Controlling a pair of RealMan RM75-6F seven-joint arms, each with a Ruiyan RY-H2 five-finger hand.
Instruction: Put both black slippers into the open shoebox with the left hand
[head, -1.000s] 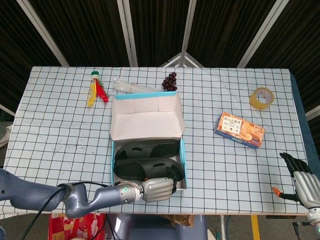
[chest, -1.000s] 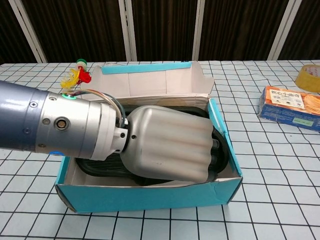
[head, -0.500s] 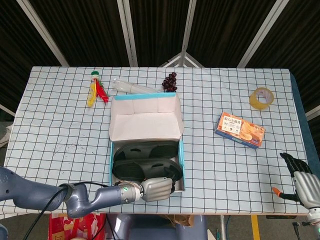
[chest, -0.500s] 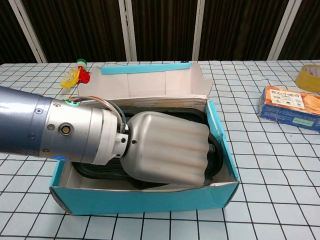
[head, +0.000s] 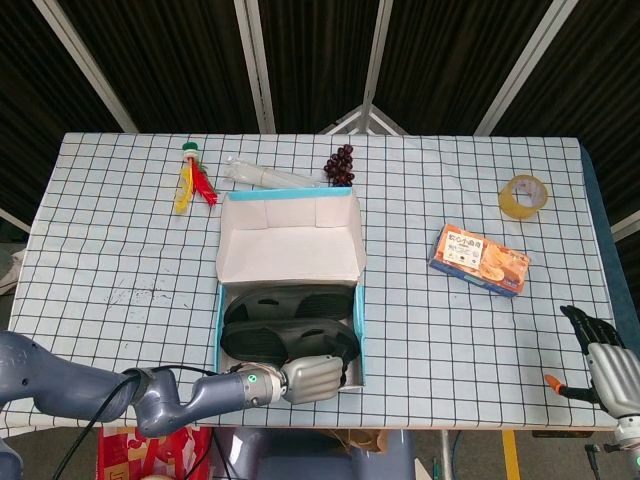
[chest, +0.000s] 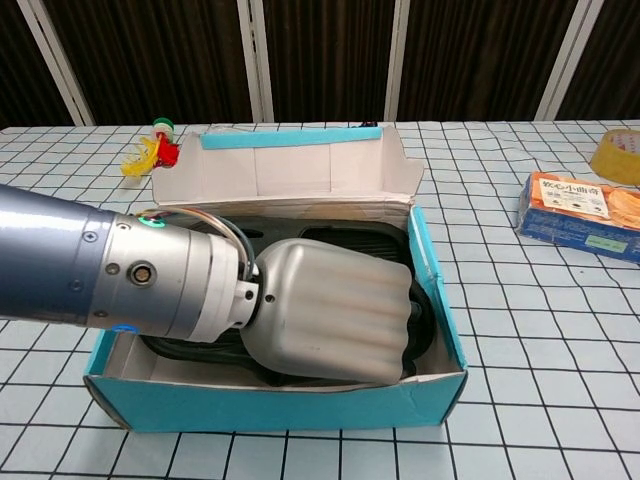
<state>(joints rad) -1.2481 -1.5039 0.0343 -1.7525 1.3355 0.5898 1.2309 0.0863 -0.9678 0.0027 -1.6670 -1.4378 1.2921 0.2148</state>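
Checked cloth covers your bench (head: 480, 330), and from the head view the open shoebox (head: 288, 262) sits near the front edge, left of the middle, its lid flap tipped back toward the far edge. Both black slippers (head: 290, 322) lie side by side in the tray. Your left robot hand (head: 316, 378) rests over the box's front wall, on the nearer slipper. Over the last second the box has slid a little to the left and squared up, while the hand stayed at the front of the tray. Your right robot hand (head: 604, 352) hangs idle off the front right corner, fingers apart and holding nothing. The tape roll (head: 523, 194) and snack pack (head: 479, 259) lie well apart from the box, the grapes and toy close to its lid. Turning to the chest view, the left robot hand (chest: 335, 310) fills the tray with its back upward and fingers curled down onto the near slipper (chest: 425, 320); whether they grip it or only press on it you cannot tell from here. Both slippers look to be inside, so the placing seems done, and what is left for you is probably to let go and lift clear without dragging the box along.
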